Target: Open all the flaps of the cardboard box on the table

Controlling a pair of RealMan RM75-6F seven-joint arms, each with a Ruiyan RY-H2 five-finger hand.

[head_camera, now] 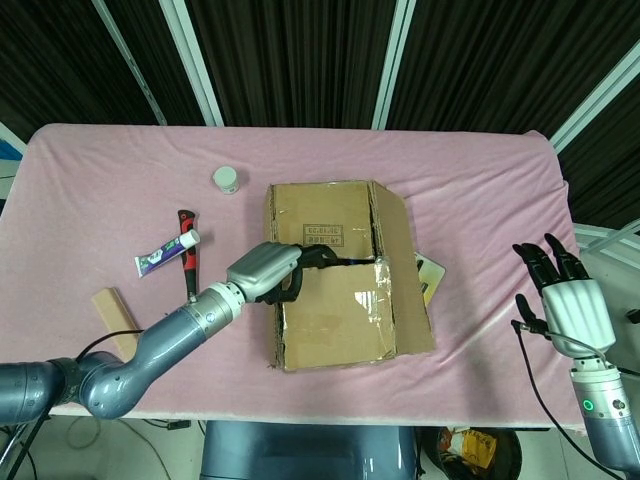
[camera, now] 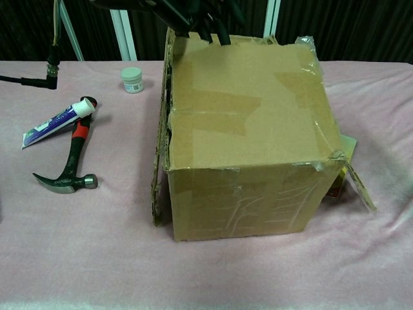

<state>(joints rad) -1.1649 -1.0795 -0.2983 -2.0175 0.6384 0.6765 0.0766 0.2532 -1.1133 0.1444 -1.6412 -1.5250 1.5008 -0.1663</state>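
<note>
While its near flap is gripped by the left hand, a printed label, unreadable, is seen beyond; the right hand is spread wide, empty

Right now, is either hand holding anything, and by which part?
The left hand grips the near top flap of the cardboard box by its free edge at the centre seam. The right hand holds nothing, open beside the table.

Box: center, near top flap tilted up toward the camera.
Left hand: at 12 o'clock, dark fingers hooked over that flap's far edge.
Hammer: at 9 o'clock, red grip.
Tube: touching the hammer's handle.
Jar: at 10 o'clock.
</note>
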